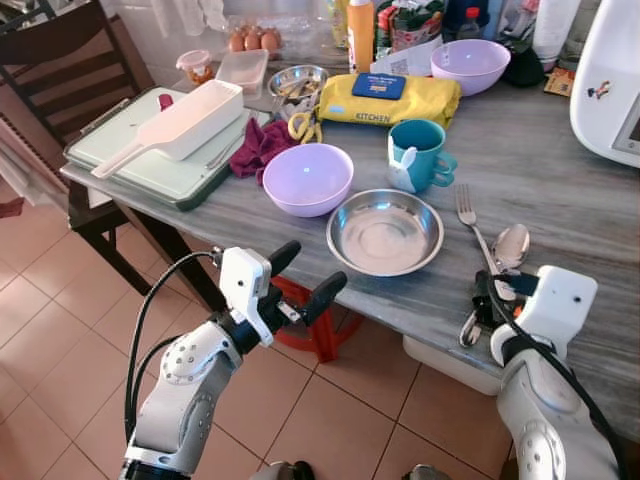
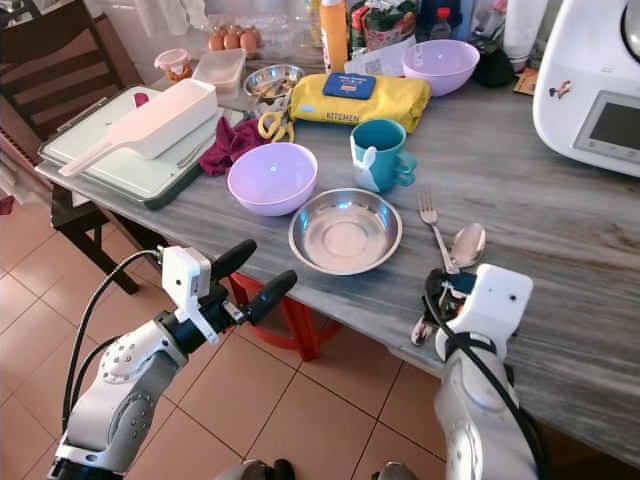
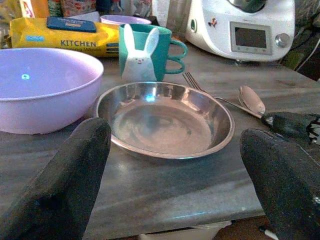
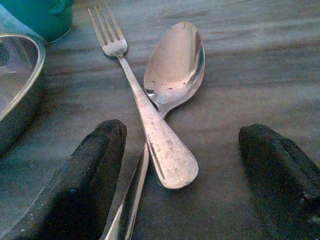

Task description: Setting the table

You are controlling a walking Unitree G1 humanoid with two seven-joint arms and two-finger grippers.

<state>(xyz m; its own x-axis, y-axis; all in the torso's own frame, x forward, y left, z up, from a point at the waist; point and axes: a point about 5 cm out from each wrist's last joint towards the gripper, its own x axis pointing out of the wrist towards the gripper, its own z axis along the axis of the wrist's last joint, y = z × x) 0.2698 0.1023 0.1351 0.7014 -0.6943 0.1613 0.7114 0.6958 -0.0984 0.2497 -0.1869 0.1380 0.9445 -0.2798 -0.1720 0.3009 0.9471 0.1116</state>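
grey wood-grain table (image 1: 560, 170) holds everything. off its near edge the left gripper (image 1: 300, 277) hangs with fingers spread, empty, facing the shallow round steel plate (image 1: 385, 232) (a lilac plastic bowl (image 1: 308, 178) sits just beside). further right, a steel fork (image 4: 131, 90) and steel spoon (image 4: 170, 75) lie crossed between the right gripper (image 4: 180, 175)'s parted fingers, ungrasped.

A home kitchen is shown: a cluttered grey table (image 1: 560, 170) (eggs (image 1: 254, 40), bowls, a cooking appliance (image 1: 612, 85)) on terracotta floor tiles (image 1: 60, 330).
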